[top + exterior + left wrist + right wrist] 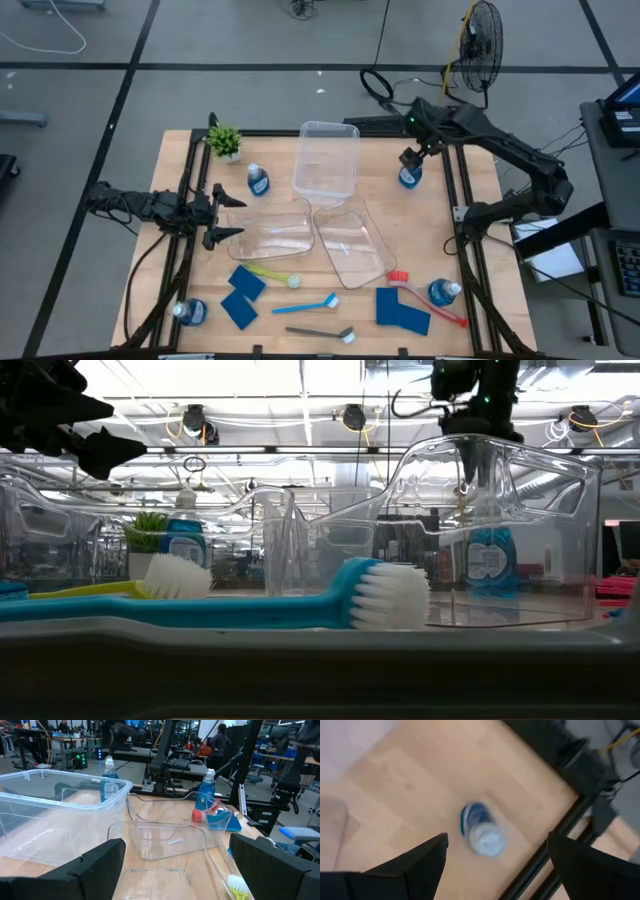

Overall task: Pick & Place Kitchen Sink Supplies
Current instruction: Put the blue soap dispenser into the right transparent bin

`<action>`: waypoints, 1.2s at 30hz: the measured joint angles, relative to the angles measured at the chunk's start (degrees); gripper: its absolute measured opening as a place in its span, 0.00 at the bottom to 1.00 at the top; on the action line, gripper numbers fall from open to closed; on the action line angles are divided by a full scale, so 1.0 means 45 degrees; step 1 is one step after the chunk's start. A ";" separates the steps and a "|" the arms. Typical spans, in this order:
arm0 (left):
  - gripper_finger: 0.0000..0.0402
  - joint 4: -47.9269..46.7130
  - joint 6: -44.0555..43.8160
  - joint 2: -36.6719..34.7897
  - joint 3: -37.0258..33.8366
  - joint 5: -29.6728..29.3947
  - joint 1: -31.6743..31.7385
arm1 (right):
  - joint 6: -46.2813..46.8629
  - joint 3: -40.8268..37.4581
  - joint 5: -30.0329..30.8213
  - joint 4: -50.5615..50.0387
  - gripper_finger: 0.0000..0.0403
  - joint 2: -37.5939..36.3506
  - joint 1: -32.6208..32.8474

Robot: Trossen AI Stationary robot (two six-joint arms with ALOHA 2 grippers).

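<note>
Four blue-liquid bottles stand upright on the table: far right (408, 178), far left (258, 180), near left (190, 312) and near right (443, 292). My right gripper (412, 160) hangs open above the far-right bottle (482, 835), one finger on either side of its white cap, touching nothing. My left gripper (218, 214) is open and empty at the left, facing the clear bins. Blue sponges (243, 295) (400, 312) lie flat near the front. The yellow-green (270, 272), light-blue (305, 303), dark-grey (318, 333) and red (425, 300) brushes lie there too.
Three clear plastic bins take up the middle of the table: one at the far side (328, 158), one left of centre (268, 230), one right of centre (350, 243). A small potted plant (224, 140) stands at the far left corner. Black frame rails (455, 210) run along the table's sides.
</note>
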 joint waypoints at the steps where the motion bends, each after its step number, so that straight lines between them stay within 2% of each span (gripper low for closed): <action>1: 0.90 -0.0005 0.0000 0.0000 0.0000 0.0000 0.0000 | 0.0000 -0.0325 0.0014 0.0249 0.81 -0.0097 0.0009; 7: 0.90 0.0000 0.0004 0.0000 0.0000 0.0000 0.0000 | -0.0115 -0.1900 0.0014 0.1794 0.81 -0.0387 0.0009; 21: 0.90 0.0000 0.0005 0.0000 0.0000 0.0000 0.0005 | -0.0194 -0.4387 0.0019 0.4132 0.81 -0.0417 0.0014; 36: 0.90 -0.0005 0.0005 0.0000 -0.0004 0.0000 0.0001 | 0.0146 -0.5401 0.0028 0.5350 0.80 -0.0417 0.0014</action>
